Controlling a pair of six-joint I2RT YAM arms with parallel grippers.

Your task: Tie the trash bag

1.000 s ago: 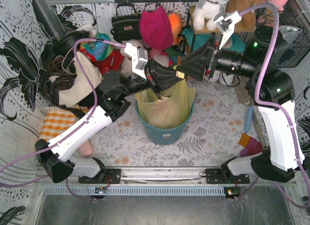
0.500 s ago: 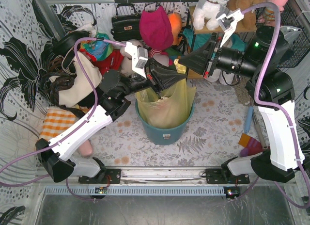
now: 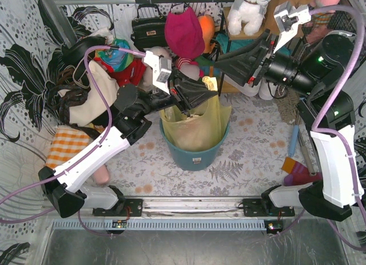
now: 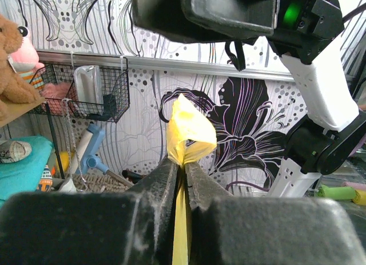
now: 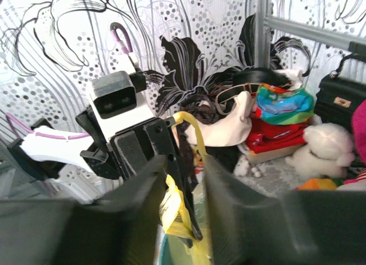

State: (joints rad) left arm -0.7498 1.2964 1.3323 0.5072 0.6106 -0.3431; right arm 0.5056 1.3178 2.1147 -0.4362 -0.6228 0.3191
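Observation:
The yellow-green trash bag (image 3: 197, 125) sits in a teal round bin (image 3: 191, 156) mid-table, with white paper showing through it. My left gripper (image 3: 210, 88) is above the bin's far rim, shut on a bunched strip of the bag's top edge. In the left wrist view the yellow plastic (image 4: 189, 128) sticks out past the pinched jaws of the left gripper (image 4: 184, 162). My right gripper (image 3: 217, 59) hangs higher and further back, apart from the bag. Its jaws stand open in the right wrist view (image 5: 186, 162), with the bag (image 5: 174, 211) seen beyond them.
Behind the bin are a black handbag (image 3: 147, 28), a magenta cloth (image 3: 184, 31), a white plush toy (image 3: 249, 11) and piled clothes. A cream tote (image 3: 94, 96) and an orange checked cloth (image 3: 67, 142) lie at the left. Small coloured items (image 3: 294, 168) lie at the right.
The right gripper has left the bag's top, risen and drawn back to the right, its jaws now apart. The left gripper keeps its pinch in nearly the same place.

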